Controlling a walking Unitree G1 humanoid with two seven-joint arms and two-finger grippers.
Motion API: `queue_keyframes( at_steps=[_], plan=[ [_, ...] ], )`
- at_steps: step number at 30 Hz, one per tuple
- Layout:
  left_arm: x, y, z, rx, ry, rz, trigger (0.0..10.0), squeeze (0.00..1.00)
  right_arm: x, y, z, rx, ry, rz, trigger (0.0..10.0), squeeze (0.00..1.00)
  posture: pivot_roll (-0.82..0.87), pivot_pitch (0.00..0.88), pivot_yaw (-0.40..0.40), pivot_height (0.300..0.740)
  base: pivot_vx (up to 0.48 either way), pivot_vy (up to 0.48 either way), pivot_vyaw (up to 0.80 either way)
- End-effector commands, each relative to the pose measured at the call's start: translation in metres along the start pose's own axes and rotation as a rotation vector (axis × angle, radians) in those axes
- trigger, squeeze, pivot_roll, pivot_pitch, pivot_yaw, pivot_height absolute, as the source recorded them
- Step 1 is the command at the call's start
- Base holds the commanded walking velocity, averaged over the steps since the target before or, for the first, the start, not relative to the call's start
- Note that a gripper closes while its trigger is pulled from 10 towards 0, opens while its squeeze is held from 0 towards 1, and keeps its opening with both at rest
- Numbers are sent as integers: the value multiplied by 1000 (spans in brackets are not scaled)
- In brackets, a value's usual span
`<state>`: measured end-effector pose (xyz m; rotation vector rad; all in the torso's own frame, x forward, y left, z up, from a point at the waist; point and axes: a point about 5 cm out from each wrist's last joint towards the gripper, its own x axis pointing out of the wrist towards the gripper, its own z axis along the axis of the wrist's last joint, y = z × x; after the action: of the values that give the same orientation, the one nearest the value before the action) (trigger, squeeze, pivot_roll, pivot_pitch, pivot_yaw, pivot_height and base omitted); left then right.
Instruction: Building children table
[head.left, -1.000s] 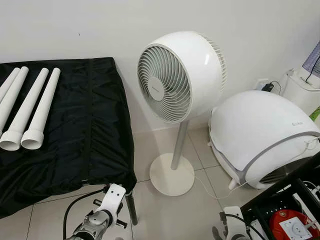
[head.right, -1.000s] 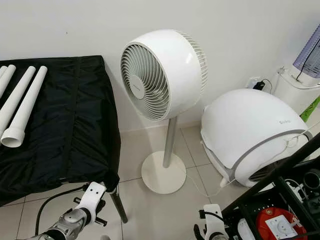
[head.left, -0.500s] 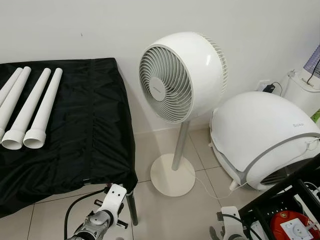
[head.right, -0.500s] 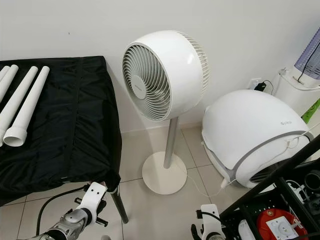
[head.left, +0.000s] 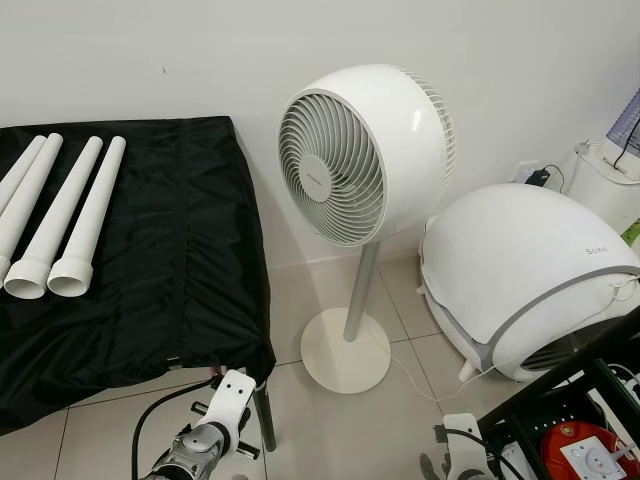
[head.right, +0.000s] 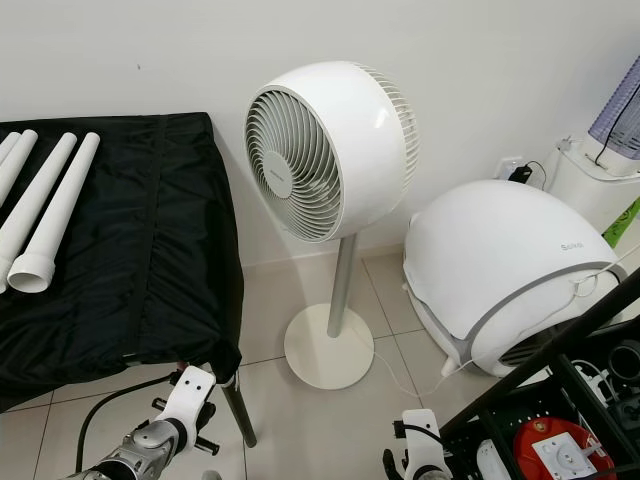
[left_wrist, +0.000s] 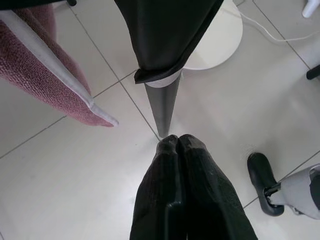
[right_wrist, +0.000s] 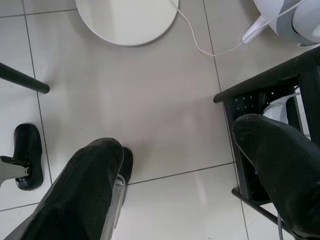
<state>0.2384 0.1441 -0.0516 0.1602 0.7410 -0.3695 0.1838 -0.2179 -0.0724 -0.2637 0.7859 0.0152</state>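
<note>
Lying side by side on the black cloth (head.left: 150, 270) over the table at the far left, the white tubes (head.left: 75, 225) look like the legs of the children's table: hollow plastic with flared open ends facing near. They will likely be light, stiff and somewhat slippery, so a grasp across the straight shaft, a little up from the flared end, seems safest. The left gripper (left_wrist: 176, 145) hangs low by the table's metal leg (left_wrist: 162, 107), fingers pressed together and empty. The right gripper (right_wrist: 187, 165) hangs over the floor tiles with its fingers spread wide, holding nothing. To the right stand a white fan (head.left: 362, 155) and a white domed appliance (head.left: 530, 280); each carries small grey lettering too faint to read.
</note>
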Motion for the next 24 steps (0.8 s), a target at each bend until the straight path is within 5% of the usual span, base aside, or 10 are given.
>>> queue_keyframes(
  at_steps=[1,8,24],
  plan=[
    [-1,0,-7,-16,26,18,10000,0,-3,-2,-8,7,30,-10,10000,0,-14,9,4,740,0,0,0],
    [-1,-1,-7,-14,24,17,10000,0,-2,-2,-8,-16,28,-8,10000,0,-12,16,1,740,0,0,79],
    [-1,-4,-9,38,34,-13,10000,0,-2,-4,-6,-43,32,-11,10000,0,-25,27,-4,740,0,0,800]
  ],
)
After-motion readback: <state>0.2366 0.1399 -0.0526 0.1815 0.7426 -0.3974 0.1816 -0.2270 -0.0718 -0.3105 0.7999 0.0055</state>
